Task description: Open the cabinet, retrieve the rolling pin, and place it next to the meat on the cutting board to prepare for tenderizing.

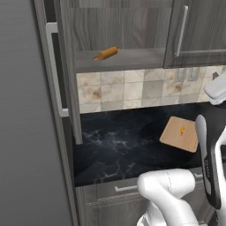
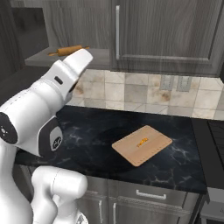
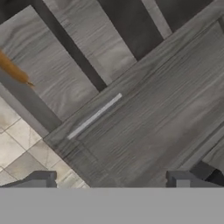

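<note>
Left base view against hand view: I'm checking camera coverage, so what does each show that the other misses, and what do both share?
Left base view alone: the cutting board with a small orange piece on it, lying on the black countertop, plus the opened cabinet door swung out edge-on. Hand view alone: the open gripper, its fingertips set wide apart before the cabinet. Both share: the rolling pin on the cabinet shelf, the closed door's handle and the tiled backsplash.

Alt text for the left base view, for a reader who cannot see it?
A rolling pin lies on the shelf of a dark grey wall cabinet whose left door stands open. Below, a tan cutting board carrying a small orange piece rests on black marbled countertop.
</note>
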### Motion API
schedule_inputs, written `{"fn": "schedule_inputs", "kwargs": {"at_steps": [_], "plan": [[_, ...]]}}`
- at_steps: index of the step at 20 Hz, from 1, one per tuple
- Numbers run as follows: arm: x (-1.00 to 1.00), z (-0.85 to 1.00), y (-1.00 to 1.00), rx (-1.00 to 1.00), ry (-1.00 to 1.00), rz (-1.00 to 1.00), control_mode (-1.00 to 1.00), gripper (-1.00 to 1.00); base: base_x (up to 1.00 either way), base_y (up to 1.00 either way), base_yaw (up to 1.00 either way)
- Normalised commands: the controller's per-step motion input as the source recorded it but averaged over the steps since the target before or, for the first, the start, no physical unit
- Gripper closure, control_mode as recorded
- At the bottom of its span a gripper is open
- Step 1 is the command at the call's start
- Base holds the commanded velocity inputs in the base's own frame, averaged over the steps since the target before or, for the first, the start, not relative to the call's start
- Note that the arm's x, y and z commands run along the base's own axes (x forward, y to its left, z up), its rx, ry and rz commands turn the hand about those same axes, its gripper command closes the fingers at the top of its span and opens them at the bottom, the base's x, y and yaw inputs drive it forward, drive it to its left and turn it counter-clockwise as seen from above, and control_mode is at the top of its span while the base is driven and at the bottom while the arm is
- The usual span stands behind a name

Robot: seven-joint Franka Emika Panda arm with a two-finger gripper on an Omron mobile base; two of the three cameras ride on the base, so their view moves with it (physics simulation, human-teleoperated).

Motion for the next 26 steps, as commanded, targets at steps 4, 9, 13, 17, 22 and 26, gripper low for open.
{"fn": "schedule_inputs", "kwargs": {"at_steps": [4, 9, 13, 17, 22, 26], "plan": [[-0.12, 0.00, 0.02, 0.12, 0.04, -0.09, -1.00, -1.00, 0.00, 0.00, 0.00], [-0.12, 0.00, 0.00, 0.16, -0.01, -0.03, -1.00, -1.00, 0.00, 0.00, 0.00], [-0.03, 0.02, 0.00, 0.18, -0.09, 0.01, -1.00, -1.00, 0.00, 0.00, 0.00], [0.00, 0.00, 0.00, 0.19, -0.09, 0.07, -1.00, -1.00, 0.00, 0.00, 0.00], [-0.03, 0.00, 0.00, 0.19, -0.09, 0.13, -1.00, -1.00, 0.00, 0.00, 0.00], [0.08, -0.02, 0.00, 0.31, 0.00, 0.04, -1.00, -1.00, 0.00, 0.00, 0.00]]}}
